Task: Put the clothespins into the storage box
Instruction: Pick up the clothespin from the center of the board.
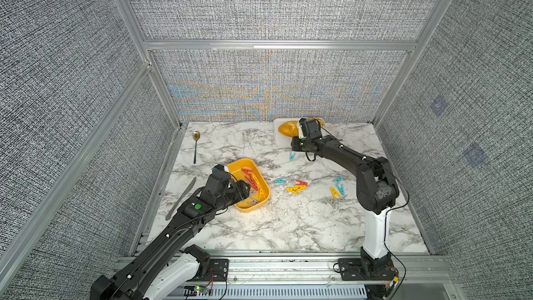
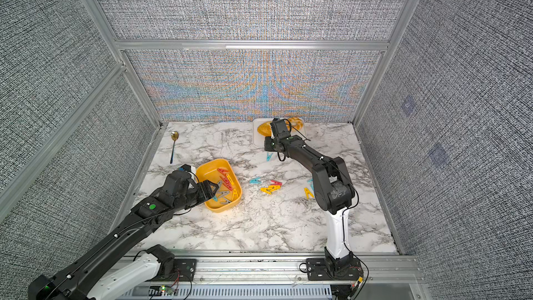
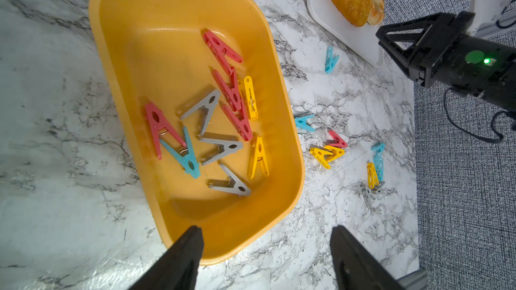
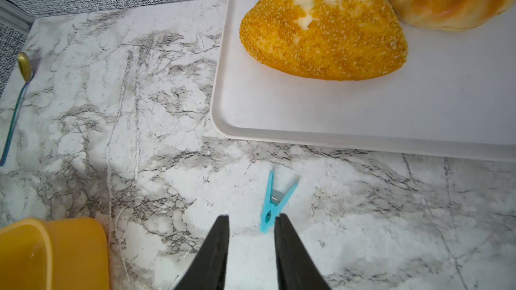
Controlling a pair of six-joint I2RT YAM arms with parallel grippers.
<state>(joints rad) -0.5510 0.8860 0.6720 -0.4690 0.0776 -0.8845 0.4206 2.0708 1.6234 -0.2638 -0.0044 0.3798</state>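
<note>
In both top views the right arm [image 1: 340, 152] covers part of the white tray [image 1: 281, 140] and of the seeded loaf [image 1: 287, 129]. The left gripper [image 2: 212, 189] covers one corner of the storage box [image 2: 212, 170] and some clothespins [image 2: 229, 181] inside. In the right wrist view the picture edge cuts the ring-shaped bread [image 4: 446, 4], the tray and the box. There one fingertip [image 4: 282, 223] of the right gripper [image 4: 252, 217] overlaps the teal clothespin [image 4: 269, 191] but does not touch it.
</note>
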